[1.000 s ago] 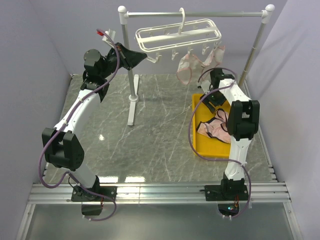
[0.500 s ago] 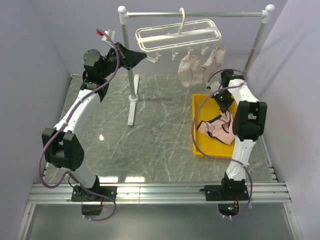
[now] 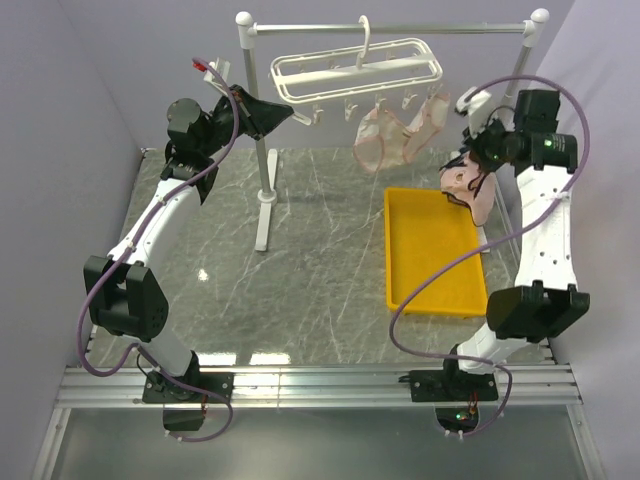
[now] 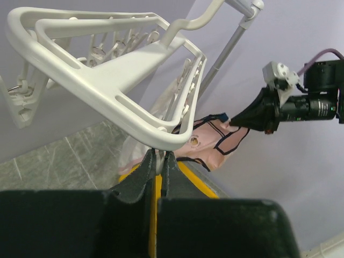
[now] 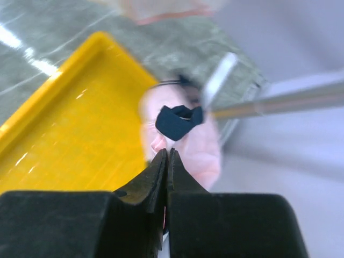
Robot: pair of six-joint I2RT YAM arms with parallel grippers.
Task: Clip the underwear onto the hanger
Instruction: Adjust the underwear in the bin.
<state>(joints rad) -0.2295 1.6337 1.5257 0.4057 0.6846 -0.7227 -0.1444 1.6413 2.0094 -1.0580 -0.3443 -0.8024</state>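
The underwear (image 3: 472, 195) is light, limp cloth. It droops in a fold under my right gripper (image 3: 468, 163), which is clamped on it in the air just right of the hanger (image 3: 355, 68), above the far end of the yellow tray (image 3: 400, 290). I expect it to swing and bunch on any quick move. The navy trim looks like the firmest line, so I judge the waistband edge the place to pinch, leaving a free stretch for a clip (image 3: 349, 109). My left gripper (image 4: 158, 157) is closed on the hanger's end bar. One other brief hangs clipped. A second ago the right arm was low over the tray with the underwear lying in it; now both are raised. The left arm hasn't moved.
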